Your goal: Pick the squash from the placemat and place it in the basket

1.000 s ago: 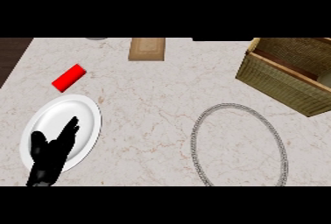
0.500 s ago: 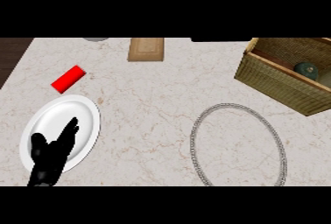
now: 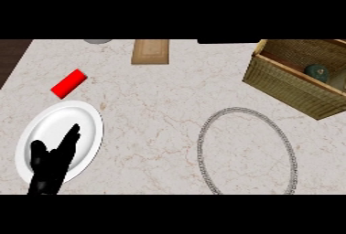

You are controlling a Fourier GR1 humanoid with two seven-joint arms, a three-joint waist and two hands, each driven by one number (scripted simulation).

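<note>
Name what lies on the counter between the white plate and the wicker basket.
In the head view, the grey oval ring of the placemat lies between the white plate and the basket. Otherwise that stretch of marble counter is bare.

White plate [image 3: 64, 121], seemingly veined counter [image 3: 155, 114].

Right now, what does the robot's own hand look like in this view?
Only the left hand shows: plain black all over, with slim fingers and a thumb. It bears no markings, cables or sleeve that I can see. The grey forearm and the right hand are outside the view.
</note>
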